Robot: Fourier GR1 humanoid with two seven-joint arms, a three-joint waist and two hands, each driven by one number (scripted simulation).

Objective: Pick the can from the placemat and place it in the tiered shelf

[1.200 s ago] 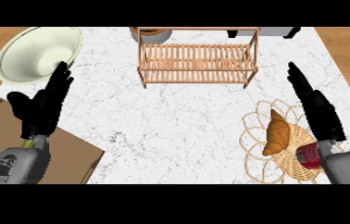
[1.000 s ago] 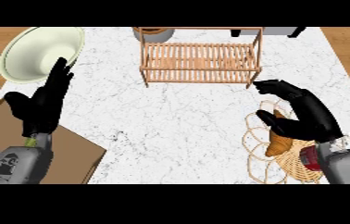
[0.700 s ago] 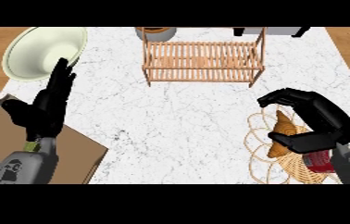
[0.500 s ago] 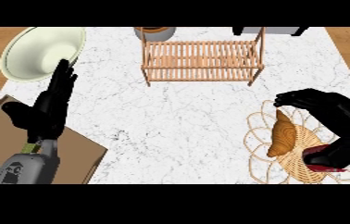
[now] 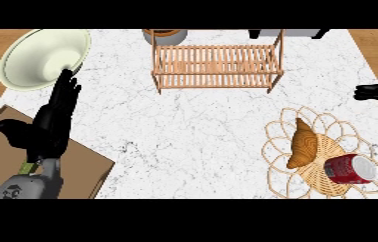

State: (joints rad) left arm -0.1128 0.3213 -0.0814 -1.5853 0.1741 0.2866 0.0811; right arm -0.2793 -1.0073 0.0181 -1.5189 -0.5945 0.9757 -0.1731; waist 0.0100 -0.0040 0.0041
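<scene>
The can (image 5: 351, 168), red with a silver end, lies on its side on the woven placemat (image 5: 322, 183) at the table's (image 5: 199, 121) lower right, close to the view's right edge. A croissant (image 5: 301, 143) lies on the same placemat, just left of the can and apart from it. The wooden shelf (image 5: 218, 66) stands at the table's far middle, well apart from the placemat. The left robot hand (image 5: 52, 121) shows at the left edge, spread and straight with fingers up, holding nothing; its fingertips (image 5: 68, 78) overlap the lower rim of a cream bowl (image 5: 44, 56) in this view. Its forearm crosses a brown board (image 5: 81, 168) at the lower left. Only a small black part of the right robot hand (image 5: 366, 92) shows at the right edge, above the placemat and clear of the can; whether it is spread or closed cannot be told.
</scene>
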